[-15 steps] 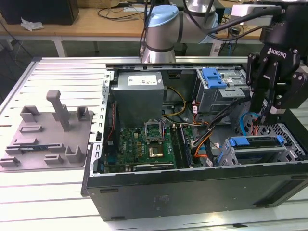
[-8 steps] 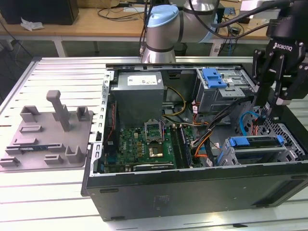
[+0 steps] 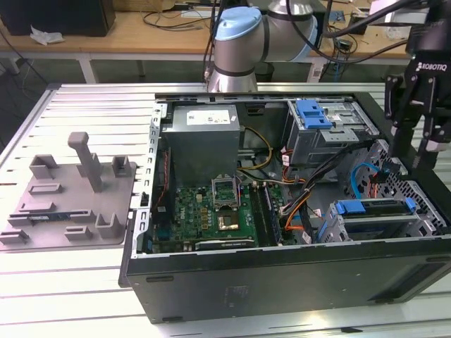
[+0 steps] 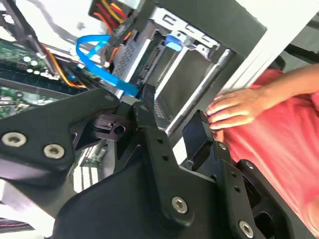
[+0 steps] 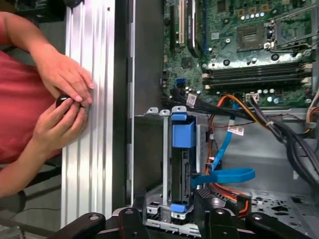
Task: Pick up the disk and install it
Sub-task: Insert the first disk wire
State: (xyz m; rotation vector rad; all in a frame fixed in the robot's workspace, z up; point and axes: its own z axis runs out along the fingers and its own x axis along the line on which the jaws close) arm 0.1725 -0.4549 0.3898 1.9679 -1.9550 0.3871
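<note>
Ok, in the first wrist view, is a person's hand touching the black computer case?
No, both hands rest on the ribbed silver table, apart from the black case wall.

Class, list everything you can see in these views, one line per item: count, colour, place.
Computer case: one, black, open, on the table.
Table: one, silver slatted, under the case.
Fixture tray: one, grey, the exterior view's left of the case.
Motherboard: one, green, inside the case.
Drive cages: two, grey with blue parts, inside the case.
Person's hands: two, red top behind, on the table edge.
End effector: one, black, open, above the case.
</note>
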